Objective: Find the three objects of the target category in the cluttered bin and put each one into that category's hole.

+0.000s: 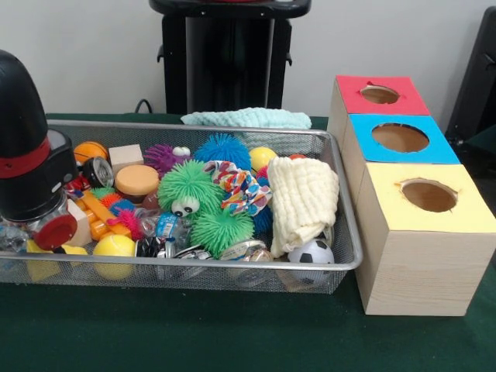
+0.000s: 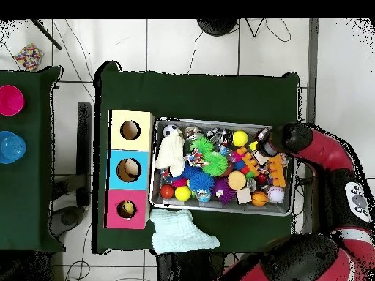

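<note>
Green cloth covers the table (image 1: 194, 341). On it a wire bin (image 1: 341, 260), crammed with toys, stands beside a wooden box (image 1: 418, 263) with three holes: red, blue, yellow. Gripper (image 1: 39, 225) sits low over the bin's end farthest from the box; fingers hidden, grasp cannot be told. Just beside it: yellow ball (image 1: 114, 246). Soccer ball (image 1: 311, 252) lies well apart, at the box end.

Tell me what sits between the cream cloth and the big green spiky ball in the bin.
In the front view, a multicoloured patterned fabric piece lies between the cream cloth and the green spiky ball, touching both.
</note>
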